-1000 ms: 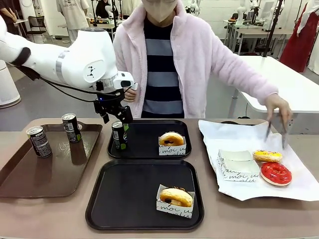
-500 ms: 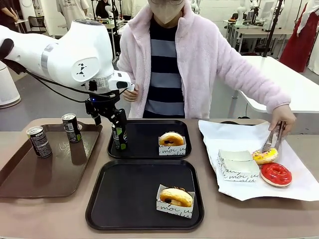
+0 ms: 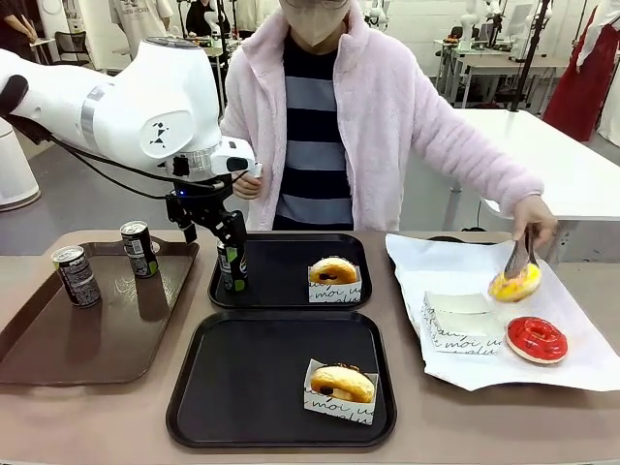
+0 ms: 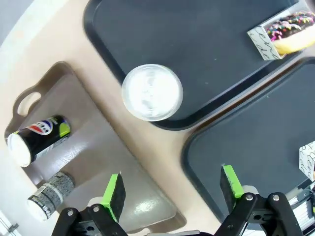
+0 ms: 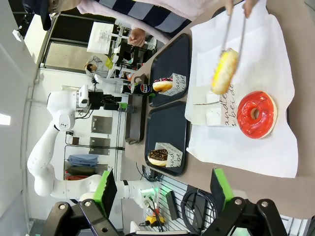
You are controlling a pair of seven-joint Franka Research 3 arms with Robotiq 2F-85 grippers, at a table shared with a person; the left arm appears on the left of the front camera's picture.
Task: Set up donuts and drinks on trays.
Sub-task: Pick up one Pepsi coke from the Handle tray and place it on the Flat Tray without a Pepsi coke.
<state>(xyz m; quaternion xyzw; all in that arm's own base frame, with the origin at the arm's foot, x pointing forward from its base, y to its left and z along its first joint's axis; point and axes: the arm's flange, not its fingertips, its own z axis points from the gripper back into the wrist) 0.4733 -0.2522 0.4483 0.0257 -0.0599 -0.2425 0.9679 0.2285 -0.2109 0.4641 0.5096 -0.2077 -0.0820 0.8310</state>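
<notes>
So the left gripper (image 4: 171, 179) is spread as wide as it goes with nothing between the pads. It hangs right over a drink can (image 3: 231, 266) that stands upright by the left edge of the far black tray (image 3: 281, 289), close to its front-left corner. The wrist cam looks straight down on the can's silver top. That tray also carries a sleeved donut (image 3: 333, 274) toward its right edge. The near black tray (image 3: 247, 378) has a second sleeved donut (image 3: 340, 387) in its front-right corner.

Over at the table's left edge there's a brown tray (image 3: 87, 349) with a left can (image 3: 76, 276) and a right can (image 3: 139, 249) standing along its far edge.

At the table's right edge lies a white paper (image 3: 581, 363). The person's hand (image 3: 531, 215) holds tongs (image 3: 518, 257) pinching a yellow donut (image 3: 514, 284) lifted off the paper. A red donut (image 3: 536, 339) lies flat near the paper's front edge, just beside a stack of empty sleeves (image 3: 463, 322).

The right gripper (image 5: 163, 191) sits well apart from all that, fingers wide open, holding nothing.
</notes>
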